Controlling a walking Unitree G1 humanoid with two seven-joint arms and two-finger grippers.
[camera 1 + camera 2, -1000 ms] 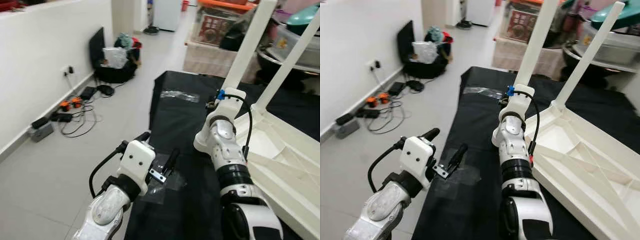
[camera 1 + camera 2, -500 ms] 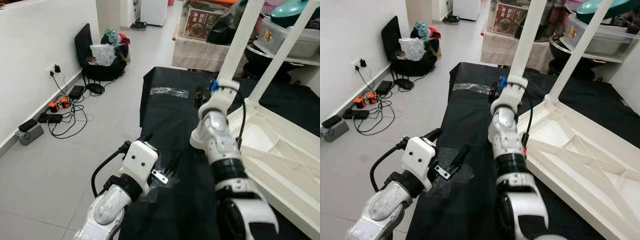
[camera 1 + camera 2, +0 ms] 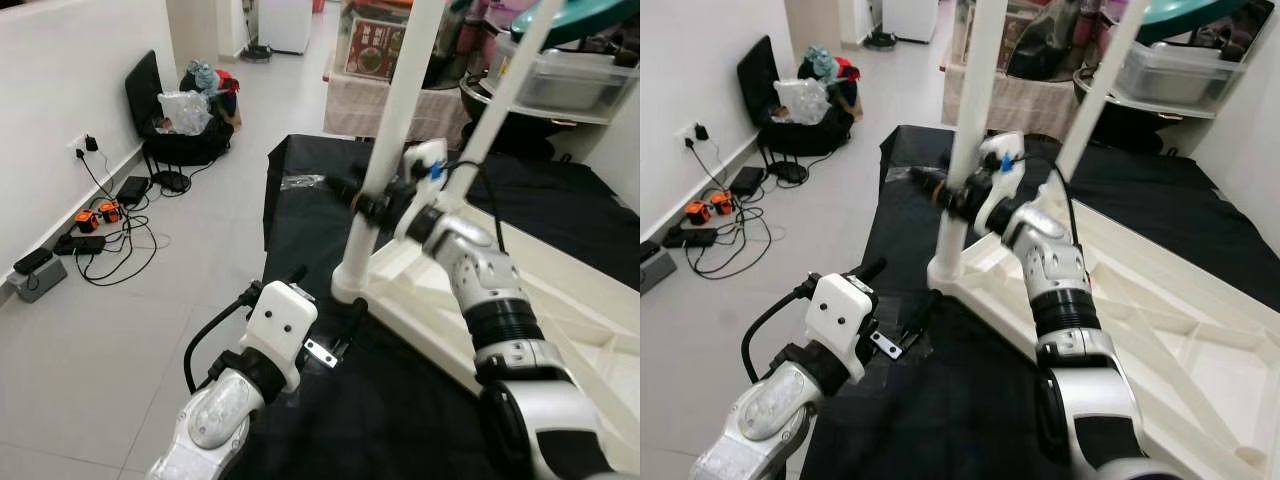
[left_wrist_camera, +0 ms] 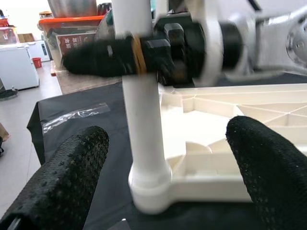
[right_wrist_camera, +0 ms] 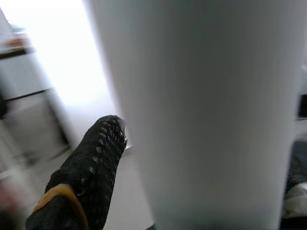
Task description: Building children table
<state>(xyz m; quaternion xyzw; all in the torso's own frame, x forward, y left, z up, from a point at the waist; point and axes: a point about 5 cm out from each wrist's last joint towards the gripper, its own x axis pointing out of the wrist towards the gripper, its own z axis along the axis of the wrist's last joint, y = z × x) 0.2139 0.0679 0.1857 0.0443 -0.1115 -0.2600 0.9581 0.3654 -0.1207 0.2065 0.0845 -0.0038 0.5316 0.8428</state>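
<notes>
Right claw [image 3: 368, 203] gripping table leg [image 3: 385, 150], left claw [image 3: 325, 318] open below

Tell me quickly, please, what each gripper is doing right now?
Left gripper: open, holding nothing, facing the table leg.
Right gripper: closed around that table leg.

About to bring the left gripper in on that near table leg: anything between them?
Nothing visible. The left gripper is open and faces the table leg across bare black cloth. The right gripper already clamps that leg higher up, above that path.
</notes>
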